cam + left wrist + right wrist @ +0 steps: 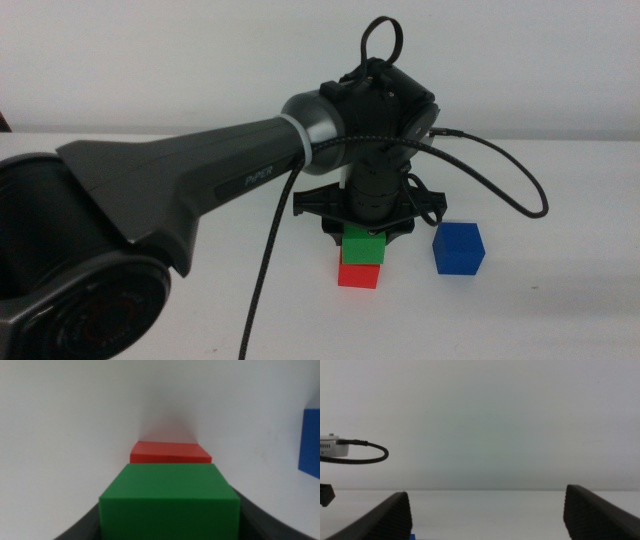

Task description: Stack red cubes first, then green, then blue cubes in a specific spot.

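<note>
Nearest to us in the left wrist view, the green cube (pixel 170 497) sits clamped between the jaws of the left gripper (pixel 362 228). Just beyond it, the red cube (pixel 170 453) shows its top face, a little off to one side of the green.

In the middle view, the green cube looks to be resting on the red or a hair above it; we cannot tell which, since the gripper shades the seam. Before letting go we should square the green over the red's top, lower until the faces meet flat, then part the jaws gently and lift straight up.

The blue cube (pixel 459 248) waits on the table (pixel 560 310) near the stack's right, untouched.

Farthest off, the right gripper (pixel 485 515) idles, jaws spread wide on nothing.
</note>
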### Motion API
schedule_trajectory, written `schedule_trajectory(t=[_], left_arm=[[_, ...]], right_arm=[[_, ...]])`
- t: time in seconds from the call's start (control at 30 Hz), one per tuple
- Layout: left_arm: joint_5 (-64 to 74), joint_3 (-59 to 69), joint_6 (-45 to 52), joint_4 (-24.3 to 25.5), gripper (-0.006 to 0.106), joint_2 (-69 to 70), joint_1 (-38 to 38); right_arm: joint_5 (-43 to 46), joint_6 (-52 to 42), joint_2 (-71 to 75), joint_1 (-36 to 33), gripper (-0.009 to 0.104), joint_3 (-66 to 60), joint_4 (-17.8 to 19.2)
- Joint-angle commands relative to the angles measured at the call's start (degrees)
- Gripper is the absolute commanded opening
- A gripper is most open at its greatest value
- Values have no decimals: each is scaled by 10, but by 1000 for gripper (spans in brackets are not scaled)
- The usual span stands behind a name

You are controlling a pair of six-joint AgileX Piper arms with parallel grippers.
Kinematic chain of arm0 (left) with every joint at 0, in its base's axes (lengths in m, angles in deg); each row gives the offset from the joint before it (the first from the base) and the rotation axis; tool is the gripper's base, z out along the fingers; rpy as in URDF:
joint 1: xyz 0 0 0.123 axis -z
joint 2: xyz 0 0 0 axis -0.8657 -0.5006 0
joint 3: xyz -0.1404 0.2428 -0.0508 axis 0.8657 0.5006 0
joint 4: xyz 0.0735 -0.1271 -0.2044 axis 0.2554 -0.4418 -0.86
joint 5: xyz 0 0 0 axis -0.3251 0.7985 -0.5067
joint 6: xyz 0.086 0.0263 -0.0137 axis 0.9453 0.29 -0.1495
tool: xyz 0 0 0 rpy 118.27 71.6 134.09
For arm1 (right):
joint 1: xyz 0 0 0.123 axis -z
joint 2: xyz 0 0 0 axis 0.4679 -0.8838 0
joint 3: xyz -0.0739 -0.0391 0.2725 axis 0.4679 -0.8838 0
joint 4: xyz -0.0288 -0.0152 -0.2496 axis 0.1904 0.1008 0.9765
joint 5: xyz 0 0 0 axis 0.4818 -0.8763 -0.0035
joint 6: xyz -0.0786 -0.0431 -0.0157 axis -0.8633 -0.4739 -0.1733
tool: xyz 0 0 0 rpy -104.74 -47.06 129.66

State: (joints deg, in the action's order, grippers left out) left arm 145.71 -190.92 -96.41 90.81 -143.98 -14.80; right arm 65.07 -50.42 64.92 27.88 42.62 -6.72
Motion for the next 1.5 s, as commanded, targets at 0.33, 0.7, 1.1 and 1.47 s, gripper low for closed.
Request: schedule_trajectory(t=[0.33, 0.7, 1.1, 1.47], left_arm=[[-13, -3, 27, -10, -2, -18, 0], [-6, -3, 55, -10, 19, -18, 0], [12, -4, 112, 14, 94, 34, -1], [58, 44, 404, -8, 94, 371, -1]], right_arm=[[5, -6, 23, 5, 81, -25, 3], [5, -6, 23, 5, 81, -25, 3], [5, -6, 23, 5, 81, -25, 3], [5, -6, 23, 5, 81, -25, 3]])
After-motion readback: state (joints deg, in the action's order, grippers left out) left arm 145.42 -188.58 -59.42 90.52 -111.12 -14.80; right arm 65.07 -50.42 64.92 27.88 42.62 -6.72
